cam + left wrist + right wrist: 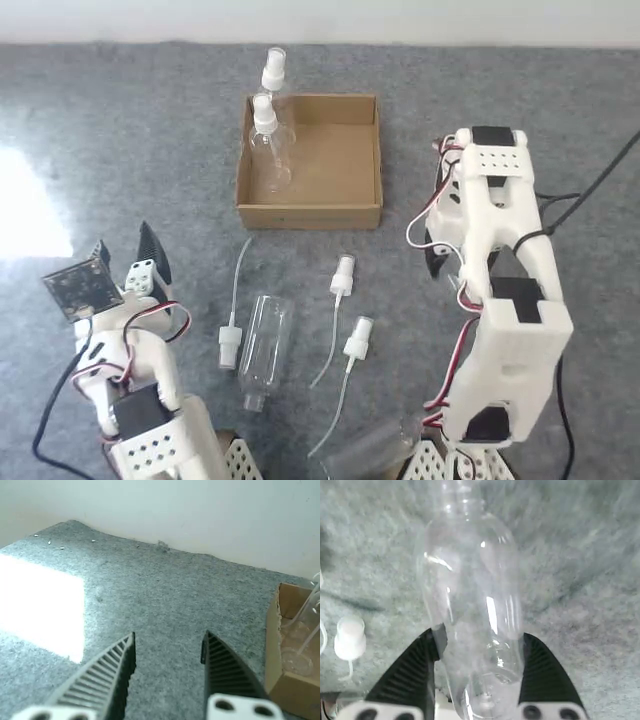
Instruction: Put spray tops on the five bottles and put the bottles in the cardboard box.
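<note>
- Bottles first: two capped bottles (272, 158) stand at one side of the cardboard box (330, 212), out ahead of both pincers. The nearer one is clearly inside; I can't tell whether the rear one is inside or just behind the wall.
- So two look done and three are left, by my count. None of those three wears a top yet.
- Three loose spray tops (343, 275) lie on the felt (120, 130) between the two pincers, tubes trailing.
- A bare bottle (265, 345) lies on its side between the pincers too, just beside one top. A last bottle (375, 452) lies back by the arm bases, behind the right pincer.
- Right pincer (480, 635): jaws part-way apart and pressed on both flanks of a clear bottle (470, 590), its open neck pointing away. One spray top sits just beside a jaw.
- Left pincer (169, 636): jaws spread with nothing between them, over bare felt, the box ahead and off to one side.
</note>
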Motion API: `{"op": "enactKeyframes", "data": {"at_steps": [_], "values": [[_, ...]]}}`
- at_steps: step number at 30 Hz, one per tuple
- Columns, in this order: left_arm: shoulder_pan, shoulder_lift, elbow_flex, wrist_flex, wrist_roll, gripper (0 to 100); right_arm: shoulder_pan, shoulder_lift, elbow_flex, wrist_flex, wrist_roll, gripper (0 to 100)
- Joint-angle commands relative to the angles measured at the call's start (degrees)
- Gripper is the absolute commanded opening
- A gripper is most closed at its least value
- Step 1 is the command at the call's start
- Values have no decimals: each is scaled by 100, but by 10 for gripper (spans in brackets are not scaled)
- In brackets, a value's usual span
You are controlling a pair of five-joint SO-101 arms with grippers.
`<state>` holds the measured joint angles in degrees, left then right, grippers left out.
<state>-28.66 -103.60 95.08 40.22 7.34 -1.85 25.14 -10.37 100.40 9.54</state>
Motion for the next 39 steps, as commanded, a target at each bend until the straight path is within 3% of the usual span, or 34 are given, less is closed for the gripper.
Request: {"op": "enactKeyframes", "data": {"at_steps": [1, 5, 11, 16, 23, 39], "values": [[26, -88, -154, -158, 18, 204, 66, -848, 440, 242, 571, 84], [26, -88, -154, -158, 18, 204, 57, -1165, 1020, 242, 1055, 98], [26, -88, -154, -158, 18, 204, -92, -1376, 1196, 242, 1055, 265], [26, -88, -154, -158, 18, 204, -611, -1332, 1196, 242, 1046, 322], [26, -88, -154, -158, 18, 204, -1015, -1332, 1160, 180, 1073, 326], [26, -88, -154, -158, 18, 205, -602, -13, 422, 57, 1925, 322]]}}
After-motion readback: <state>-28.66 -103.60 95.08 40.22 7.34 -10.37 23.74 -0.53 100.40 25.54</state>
